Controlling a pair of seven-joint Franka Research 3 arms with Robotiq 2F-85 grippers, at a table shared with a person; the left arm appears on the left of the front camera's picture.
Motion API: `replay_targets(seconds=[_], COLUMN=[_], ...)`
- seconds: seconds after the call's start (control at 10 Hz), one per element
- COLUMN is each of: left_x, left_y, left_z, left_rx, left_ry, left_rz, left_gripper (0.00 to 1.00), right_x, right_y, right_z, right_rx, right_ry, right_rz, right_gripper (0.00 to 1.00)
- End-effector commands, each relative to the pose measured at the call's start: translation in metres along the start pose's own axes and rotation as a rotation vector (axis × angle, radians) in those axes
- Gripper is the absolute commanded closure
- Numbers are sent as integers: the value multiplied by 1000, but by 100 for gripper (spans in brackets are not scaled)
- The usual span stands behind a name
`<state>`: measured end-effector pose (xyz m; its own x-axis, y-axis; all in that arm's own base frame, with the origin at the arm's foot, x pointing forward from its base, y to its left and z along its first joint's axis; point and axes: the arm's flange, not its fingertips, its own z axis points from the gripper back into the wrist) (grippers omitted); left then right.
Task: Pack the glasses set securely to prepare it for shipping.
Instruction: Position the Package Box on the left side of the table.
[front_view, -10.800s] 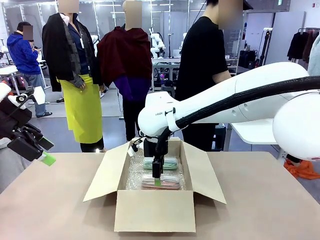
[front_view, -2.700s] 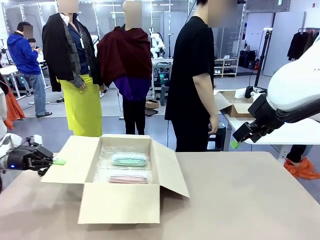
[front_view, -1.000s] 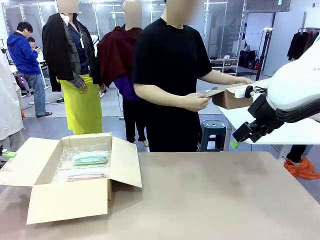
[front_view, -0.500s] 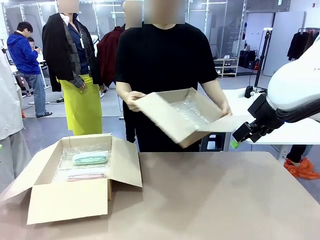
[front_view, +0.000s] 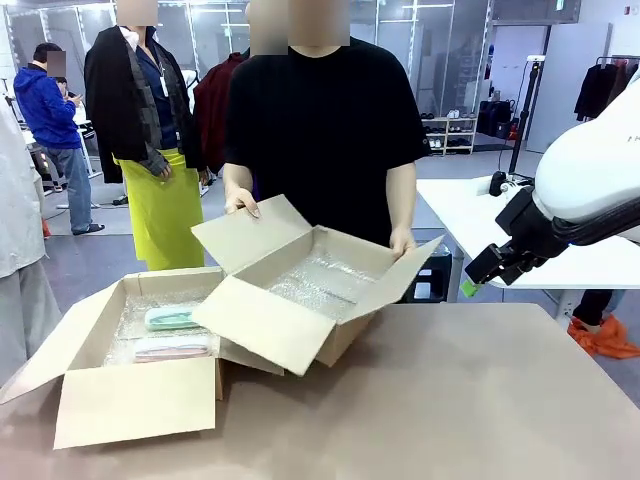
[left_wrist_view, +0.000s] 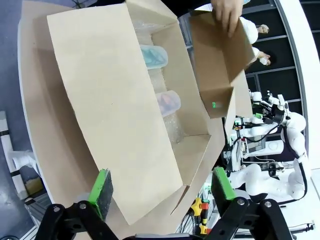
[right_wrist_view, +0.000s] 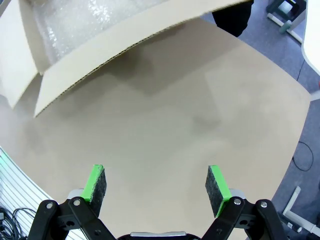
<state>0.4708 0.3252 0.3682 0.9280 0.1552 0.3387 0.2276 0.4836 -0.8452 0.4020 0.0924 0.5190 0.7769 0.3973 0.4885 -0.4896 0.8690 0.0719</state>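
Mint-green case and pale pink case lie on bubble wrap in left cardboard box on worktop; person holds second box. Left hand and right hand wide, empty

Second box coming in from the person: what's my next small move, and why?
Probably hold both arms back. The person's hands hold the second box, tilted and overlapping the first box where the green case and pink case lie. Left gripper and right gripper are open, holding nothing.
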Motion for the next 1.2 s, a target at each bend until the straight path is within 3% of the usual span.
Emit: replay_targets(seconds=[0.0, 0.6, 0.8, 1.1], left_x=[2, 1, 32, 27], left_y=[1, 1, -106, -229], left_z=[2, -1, 9, -14], left_rx=[6, 0, 152, 302], left_ry=[1, 2, 75, 186], left_rz=[0, 0, -339, -710], left_gripper=[0, 0, 0, 0], right_x=[2, 2, 2, 2], right_y=[1, 1, 1, 1], right_z=[0, 0, 0, 0], right_rx=[-7, -7, -7, -7], right_ry=[-5, -5, -5, -5], right_rz=[-1, -1, -1, -1], right_gripper=[0, 0, 0, 0])
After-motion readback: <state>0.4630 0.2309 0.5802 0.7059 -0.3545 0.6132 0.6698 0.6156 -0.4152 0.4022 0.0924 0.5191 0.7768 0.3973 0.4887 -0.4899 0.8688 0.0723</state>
